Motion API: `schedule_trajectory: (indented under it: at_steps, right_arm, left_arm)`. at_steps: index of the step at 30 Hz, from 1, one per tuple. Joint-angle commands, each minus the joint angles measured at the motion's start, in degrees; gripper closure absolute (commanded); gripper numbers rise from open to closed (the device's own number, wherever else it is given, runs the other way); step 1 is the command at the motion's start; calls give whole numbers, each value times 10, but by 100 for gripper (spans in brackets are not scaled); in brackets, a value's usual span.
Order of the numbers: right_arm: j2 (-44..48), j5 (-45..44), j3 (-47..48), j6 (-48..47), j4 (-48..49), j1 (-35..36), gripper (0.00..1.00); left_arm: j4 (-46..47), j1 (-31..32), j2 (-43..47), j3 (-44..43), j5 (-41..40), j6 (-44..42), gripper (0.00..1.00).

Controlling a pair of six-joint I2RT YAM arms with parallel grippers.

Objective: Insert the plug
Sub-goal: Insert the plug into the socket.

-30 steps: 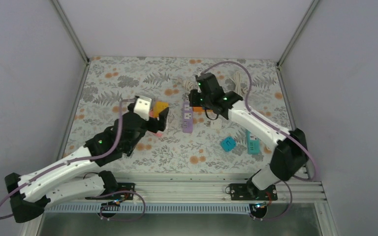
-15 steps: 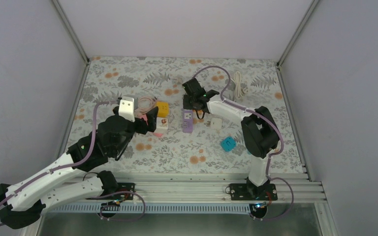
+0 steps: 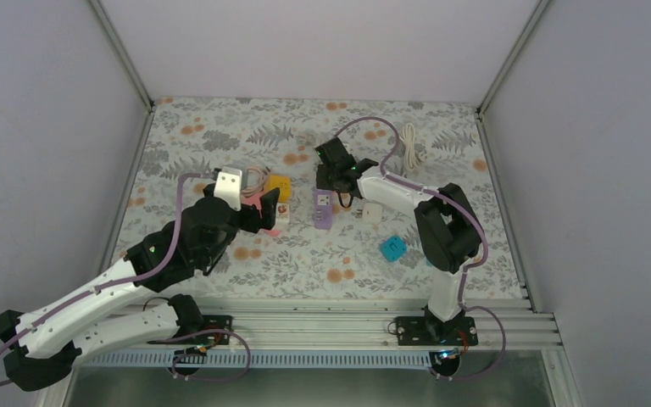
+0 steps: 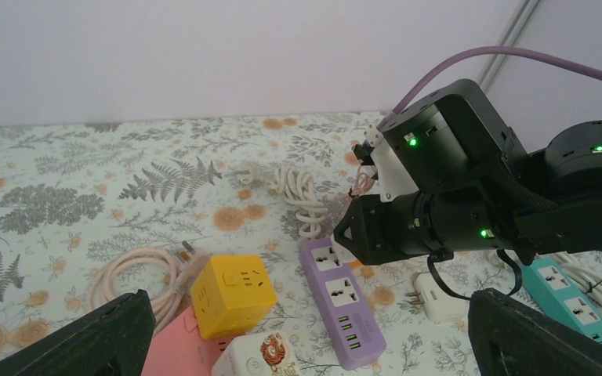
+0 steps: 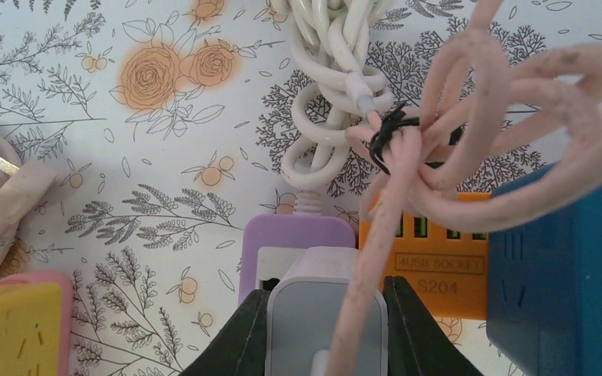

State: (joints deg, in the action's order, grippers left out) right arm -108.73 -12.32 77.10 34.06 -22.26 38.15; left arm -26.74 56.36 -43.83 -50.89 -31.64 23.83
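**Plug held over the far end of the purple strip; left jaws wide and empty**

The left gripper [image 3: 264, 212] is seen with its jaws spread fully apart and nothing between them. It hangs over the cluster of the yellow cube [image 3: 279, 185] and the patterned white cube [image 3: 281, 212], left of the work and apart from it.

Just right of that cluster lies the purple power strip [image 3: 323, 209]. In the top view its long axis runs from the near side toward the far wall, and its socket faces are turned upward in the left wrist view.

The right gripper [image 3: 336, 176] is placed over the far end of that strip and is plainly the nearer arm. Its jaws are clamped on the white plug [image 5: 313, 313], whose pinkish cable [image 5: 407, 157] is trailed up past the fingers. In the right wrist view the purple end of the strip is seen directly beyond the plug, in line with it, with an orange socket block [image 5: 439, 251] just to the right and a blue block [image 5: 572, 266] beside that.

Whether the pins are already seated cannot be told, since the plug's body hides them. It is judged that the coming move depends on the plug being kept square over a purple socket and pressed straight down, not drifting toward the orange block.
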Motion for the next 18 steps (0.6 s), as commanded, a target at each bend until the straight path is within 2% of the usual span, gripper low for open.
schedule_trajectory:
  at_steps: [1, 18]
  right_arm:
    - [-7, -20, 5, 7, 25, -6, 96]
    - [-20, 18, -2, 16, 29, -8, 95]
  left_arm:
    - [-1, -1, 2, -3, 2, 7, 0]
    - [1, -1, -16, -5, -2, 4, 0]
